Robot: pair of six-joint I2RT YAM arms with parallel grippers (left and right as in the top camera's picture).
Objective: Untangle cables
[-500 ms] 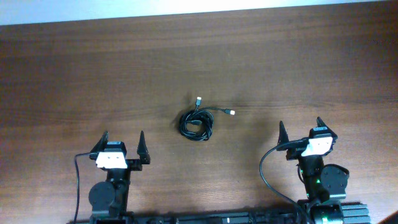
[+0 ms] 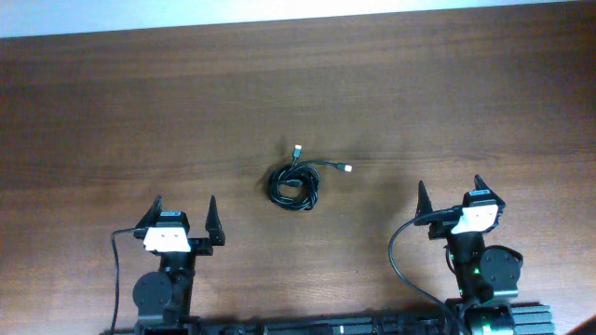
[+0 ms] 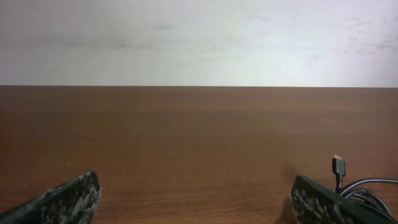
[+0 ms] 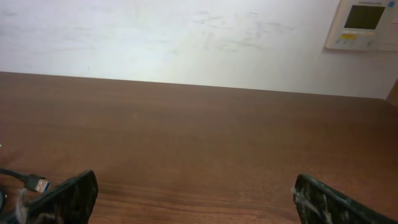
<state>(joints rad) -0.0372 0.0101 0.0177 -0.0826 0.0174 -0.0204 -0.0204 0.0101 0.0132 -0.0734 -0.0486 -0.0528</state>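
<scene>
Jaws agape: left hand (image 2: 184, 202), right hand (image 2: 449, 182)

The table (image 2: 140, 112) is finished in brown wood grain, smooth, with a soft sheen. The cables (image 2: 294, 185), ahead of and between the left end effector (image 2: 184, 199) and the right end effector (image 2: 449, 181), are sheathed in black, slightly glossy plastic. Silvery metal is shown at the plug ends (image 2: 346, 168). The fingers (image 3: 68, 199) are dark and matt, with pale speckled scuffing. A white plastic housing (image 2: 168, 239) is seen behind the left end effector. The wall (image 3: 199, 37) far ahead is painted matt white and faintly smudged.
</scene>
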